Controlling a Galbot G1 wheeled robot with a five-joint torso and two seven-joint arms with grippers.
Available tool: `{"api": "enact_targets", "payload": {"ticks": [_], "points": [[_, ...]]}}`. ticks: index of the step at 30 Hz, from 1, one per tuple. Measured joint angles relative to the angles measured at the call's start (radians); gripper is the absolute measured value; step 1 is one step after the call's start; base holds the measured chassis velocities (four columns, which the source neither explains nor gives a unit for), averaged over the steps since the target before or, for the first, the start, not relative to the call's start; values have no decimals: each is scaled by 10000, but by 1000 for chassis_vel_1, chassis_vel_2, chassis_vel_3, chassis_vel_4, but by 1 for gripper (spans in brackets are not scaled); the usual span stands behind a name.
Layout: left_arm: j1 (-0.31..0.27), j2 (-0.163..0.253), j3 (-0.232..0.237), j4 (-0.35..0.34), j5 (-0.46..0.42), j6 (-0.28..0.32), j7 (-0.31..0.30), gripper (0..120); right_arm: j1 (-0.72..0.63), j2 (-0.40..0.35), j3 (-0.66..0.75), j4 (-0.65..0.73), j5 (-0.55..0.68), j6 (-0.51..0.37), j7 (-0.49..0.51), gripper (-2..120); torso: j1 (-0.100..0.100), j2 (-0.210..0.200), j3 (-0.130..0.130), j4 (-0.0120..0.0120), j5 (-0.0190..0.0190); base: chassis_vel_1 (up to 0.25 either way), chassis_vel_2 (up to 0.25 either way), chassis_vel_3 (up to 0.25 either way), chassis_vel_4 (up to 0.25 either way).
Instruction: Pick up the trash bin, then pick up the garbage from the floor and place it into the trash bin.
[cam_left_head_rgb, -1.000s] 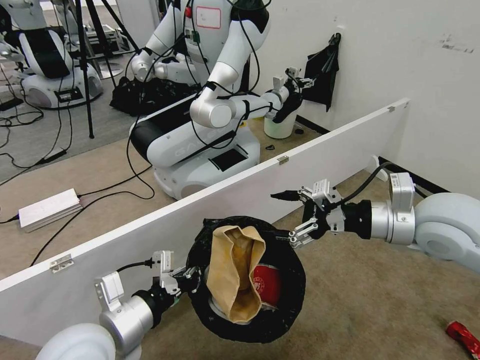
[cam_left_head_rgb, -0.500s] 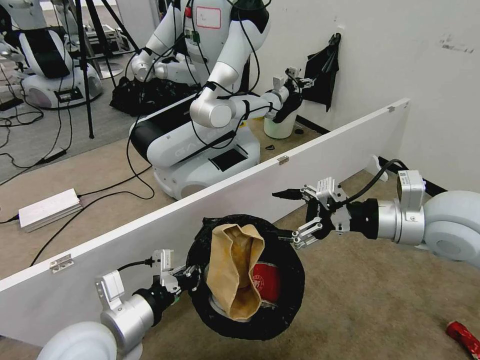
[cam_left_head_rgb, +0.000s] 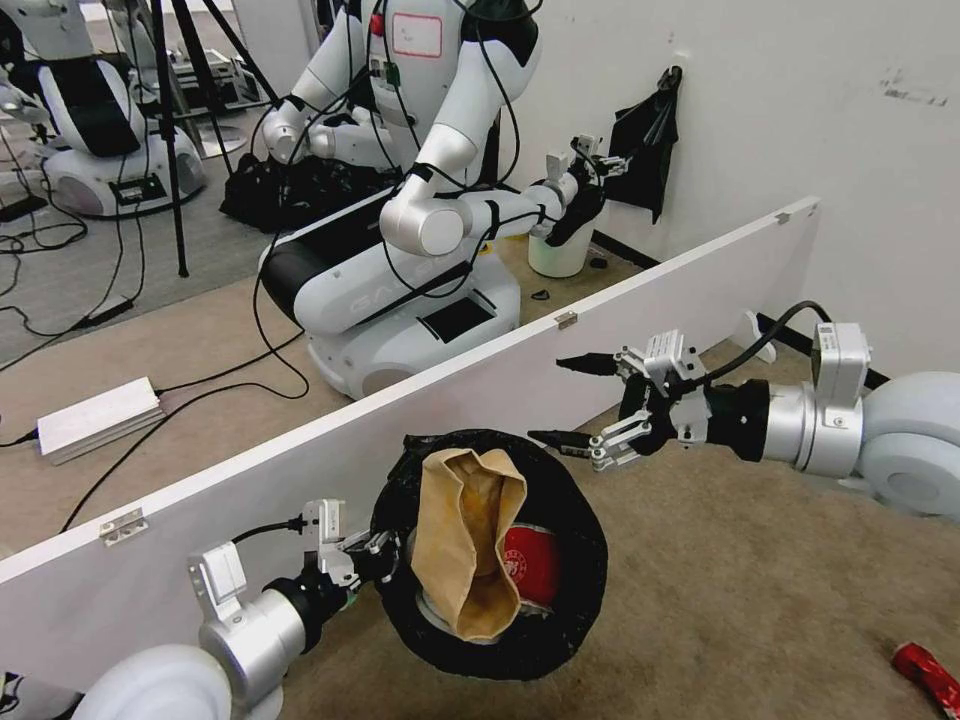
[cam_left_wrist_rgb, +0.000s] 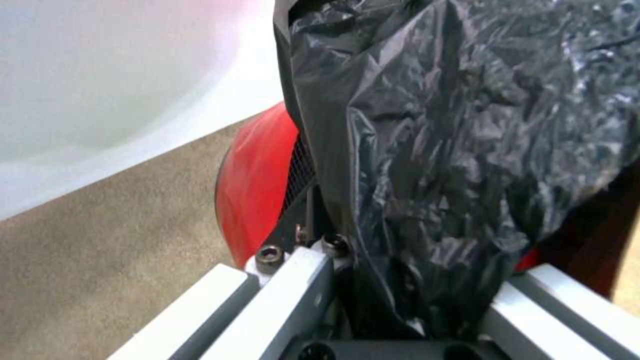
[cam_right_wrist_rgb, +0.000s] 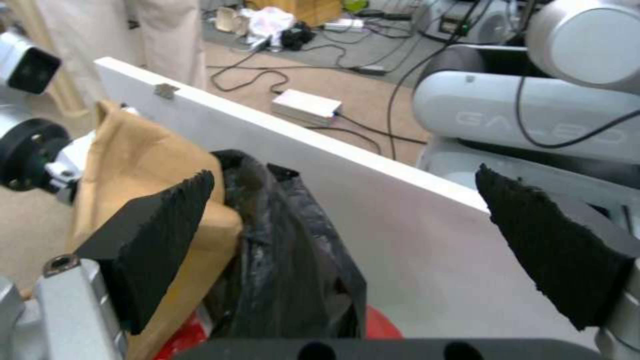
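The trash bin (cam_left_head_rgb: 570, 600), red with a crinkly black liner, hangs tilted above the carpet, and my left gripper (cam_left_head_rgb: 385, 548) is shut on its left rim. Its red body (cam_left_wrist_rgb: 257, 190) and black liner (cam_left_wrist_rgb: 453, 150) show close up in the left wrist view. Inside it lie a tan paper bag (cam_left_head_rgb: 465, 540) and a red-white paper cup (cam_left_head_rgb: 530, 575). Just above the bin's far rim, my right gripper (cam_left_head_rgb: 548, 400) is open and holds nothing; in its wrist view the left black pad partly hides the paper bag (cam_right_wrist_rgb: 140, 150). A red can (cam_left_head_rgb: 925, 670) lies on the floor at the lower right.
A long white partition board (cam_left_head_rgb: 300, 450) runs diagonally just behind the bin. Beyond it stand another robot (cam_left_head_rgb: 420, 220), a white bin (cam_left_head_rgb: 558, 250), cables and a white power box (cam_left_head_rgb: 95, 415). A wall closes the right side. Open carpet (cam_left_head_rgb: 750, 600) lies right of the bin.
My right gripper, open throughout, has lifted and drawn back to the right, away from the bin's rim. The bin and my left arm have barely moved.
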Motion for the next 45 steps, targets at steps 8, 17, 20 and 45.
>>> {"api": "enact_targets", "payload": {"ticks": [8, 17, 20, 45], "points": [[-78, -73, 81, 45, 155, -10, 195, 0, 109, -391, 298, 289, 471, -335, 897, 100, 0, 0, 0, 0, 0, 0, 0, 0, 0], [-50, -122, 192, 41, 337, -32, 413, 0, 390, -918, 1131, 564, 1897, -1917, 3211, 100, 0, 0, 0, -1, -2, 0, 0, 0, 0], [-70, -113, 192, 41, 337, -36, 432, 0, 394, -964, 1176, 544, 1972, -1940, 3420, 100, 0, 0, 0, -1, -2, 0, 0, 0, 0], [-349, -187, 140, 71, 364, -85, 505, 0, -843, -307, 934, -674, 915, -1372, 4713, 100, 0, -3, 1, 4, 4, 0, 0, 0, 0]]}}
